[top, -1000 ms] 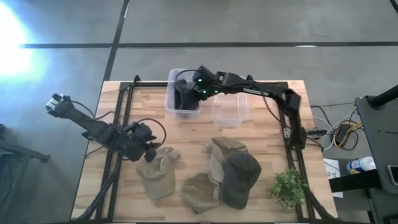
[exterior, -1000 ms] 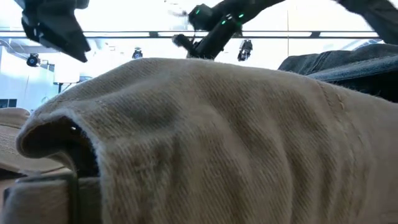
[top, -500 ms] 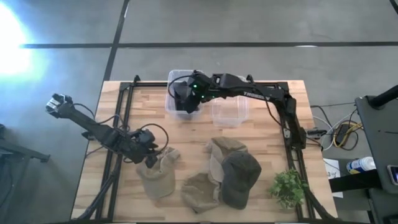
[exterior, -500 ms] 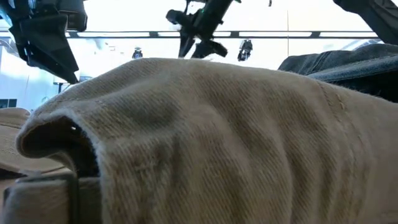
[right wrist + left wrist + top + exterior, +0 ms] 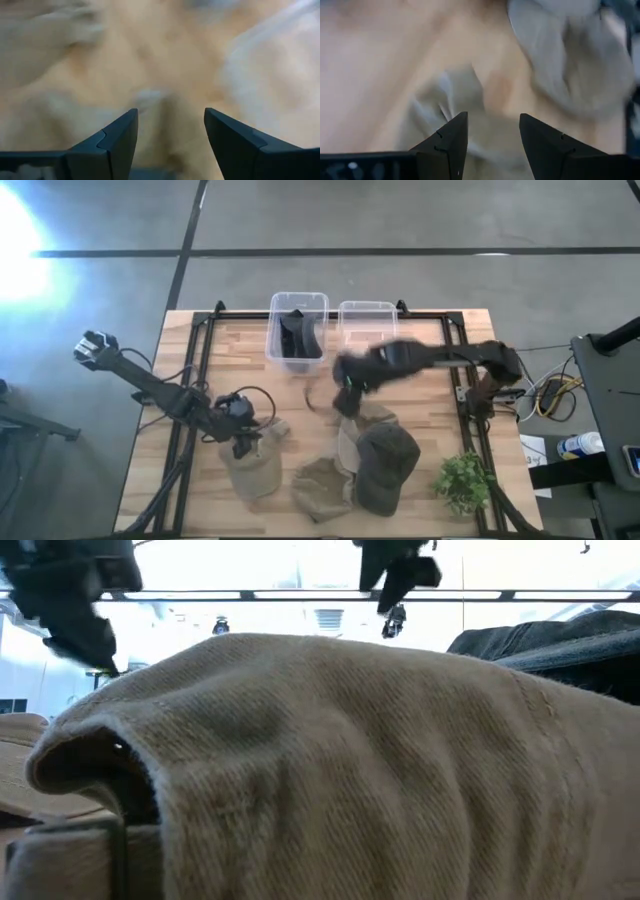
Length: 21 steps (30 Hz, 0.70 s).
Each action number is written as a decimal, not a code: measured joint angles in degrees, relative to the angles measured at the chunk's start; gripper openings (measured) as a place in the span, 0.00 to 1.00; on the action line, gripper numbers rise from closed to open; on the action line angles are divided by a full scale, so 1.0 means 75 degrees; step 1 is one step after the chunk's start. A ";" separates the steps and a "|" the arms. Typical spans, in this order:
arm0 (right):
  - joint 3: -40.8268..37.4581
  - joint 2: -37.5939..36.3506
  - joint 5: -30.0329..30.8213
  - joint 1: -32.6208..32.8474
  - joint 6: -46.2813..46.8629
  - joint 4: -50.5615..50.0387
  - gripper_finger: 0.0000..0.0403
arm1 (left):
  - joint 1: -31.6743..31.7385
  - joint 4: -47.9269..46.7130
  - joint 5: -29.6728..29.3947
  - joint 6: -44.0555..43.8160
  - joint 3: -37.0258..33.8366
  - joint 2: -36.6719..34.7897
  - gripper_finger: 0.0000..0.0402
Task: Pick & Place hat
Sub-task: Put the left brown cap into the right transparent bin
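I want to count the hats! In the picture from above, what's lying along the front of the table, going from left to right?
Left gripper over the light tan hat → brown-tan hat → dark olive cap → little green plant.

You've got the left gripper (image 5: pixel 243 442) moving above the tan hat (image 5: pixel 252 465) at table (image 5: pixel 420 430) front-left. Right gripper (image 5: pixel 347 388) hangs blurred mid-table, above the hat pile (image 5: pixel 365 455). Dark hat (image 5: pixel 298 335) lies in the left bin (image 5: pixel 297 330) (right bin (image 5: pixel 367 340) beside it).
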 joint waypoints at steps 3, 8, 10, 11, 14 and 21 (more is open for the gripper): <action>-0.0885 -0.0277 -0.0201 0.0669 0.0847 0.1191 0.56 | -0.0058 -0.0240 0.1427 0.0159 -0.0003 0.0021 0.43; -0.1873 -0.0208 -0.0291 0.1116 0.1968 0.2600 0.56 | -0.0366 -0.0699 0.3084 0.0467 -0.0013 0.0157 0.43; -0.2043 -0.0165 -0.0353 0.1251 0.2272 0.2787 0.56 | -0.0506 -0.0725 0.3342 0.0568 -0.0116 0.0308 0.43; -0.2134 -0.0133 -0.0382 0.1314 0.2347 0.2844 0.56 | -0.0555 -0.0633 0.3393 0.0588 -0.0211 0.0405 0.43; -0.2338 -0.0014 -0.0397 0.1421 0.2482 0.3246 0.56 | -0.0561 0.0531 0.3410 0.0553 -0.0689 0.0790 0.43; -0.2472 0.0055 -0.0200 0.1430 0.2566 0.3787 0.56 | -0.0443 0.4443 0.2822 -0.0631 -0.1778 0.2309 0.43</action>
